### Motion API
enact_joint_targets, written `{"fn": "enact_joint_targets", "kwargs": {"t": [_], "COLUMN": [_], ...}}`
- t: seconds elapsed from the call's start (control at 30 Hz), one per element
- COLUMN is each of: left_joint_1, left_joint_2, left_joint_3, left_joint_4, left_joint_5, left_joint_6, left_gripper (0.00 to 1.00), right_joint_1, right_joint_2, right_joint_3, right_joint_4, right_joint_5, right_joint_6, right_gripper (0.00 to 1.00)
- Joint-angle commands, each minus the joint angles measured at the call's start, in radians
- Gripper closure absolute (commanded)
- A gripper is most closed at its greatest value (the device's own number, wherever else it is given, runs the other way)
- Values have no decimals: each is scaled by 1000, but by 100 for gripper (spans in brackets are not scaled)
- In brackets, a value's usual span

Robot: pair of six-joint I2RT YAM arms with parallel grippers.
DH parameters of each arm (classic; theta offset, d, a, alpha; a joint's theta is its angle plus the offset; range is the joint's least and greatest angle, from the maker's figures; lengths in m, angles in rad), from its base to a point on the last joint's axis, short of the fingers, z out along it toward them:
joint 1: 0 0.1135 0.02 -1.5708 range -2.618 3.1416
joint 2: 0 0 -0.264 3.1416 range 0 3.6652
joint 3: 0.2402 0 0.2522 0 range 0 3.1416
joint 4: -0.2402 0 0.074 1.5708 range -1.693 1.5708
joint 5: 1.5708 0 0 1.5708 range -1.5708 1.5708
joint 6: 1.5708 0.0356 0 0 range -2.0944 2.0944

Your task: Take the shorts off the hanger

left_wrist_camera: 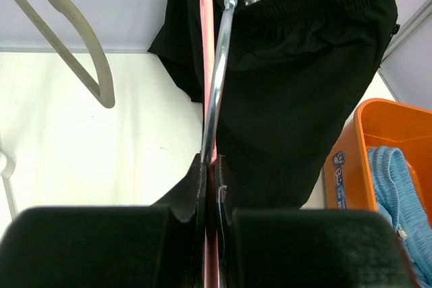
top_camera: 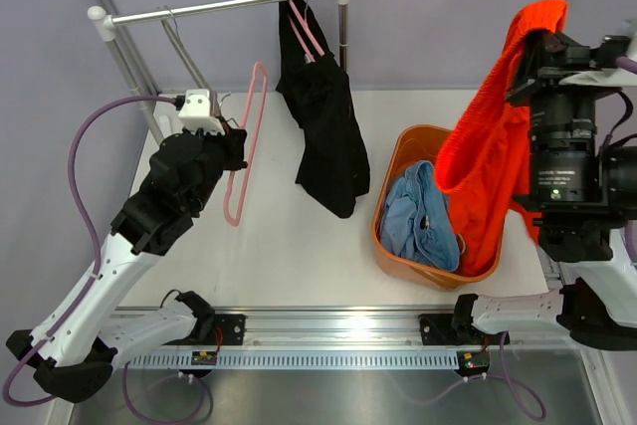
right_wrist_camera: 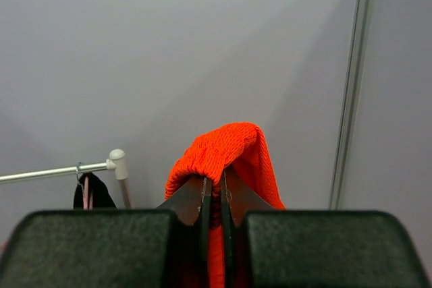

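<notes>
My right claw (right_wrist_camera: 214, 188) is clenched on the orange shorts (top_camera: 488, 136) dangling below it over the bin (top_camera: 423, 130), my left claw (left_wrist_camera: 210, 170) on a bare hanger (top_camera: 257, 116); releasing off-centre could drape them over the rim.

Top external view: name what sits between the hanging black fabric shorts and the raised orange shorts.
The orange plastic basket, holding light blue shorts, sits between the black shorts and the orange shorts, seen from the top view.
</notes>
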Motion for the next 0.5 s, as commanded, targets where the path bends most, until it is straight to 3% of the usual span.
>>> {"fn": "enact_joint_targets", "kwargs": {"t": [0.0,0.23,0.47], "left_joint_1": [-1,-1,-1], "left_joint_2": [-11,-17,-26], "left_joint_3": [-14,-24,-16], "left_joint_4": [51,47,16], "left_joint_5": [13,10,3], "left_joint_6": [-14,-14,4], "left_gripper": [100,100,100], "right_joint_1": [-101,-208,-253], "right_joint_2": [6,40,-174], "right_joint_3": [17,-20,-300], "right_joint_4": [-215,-280,-569], "right_joint_5": [-65,-8,99], "right_joint_6": [270,362,828], "right_gripper": [100,100,100]}}
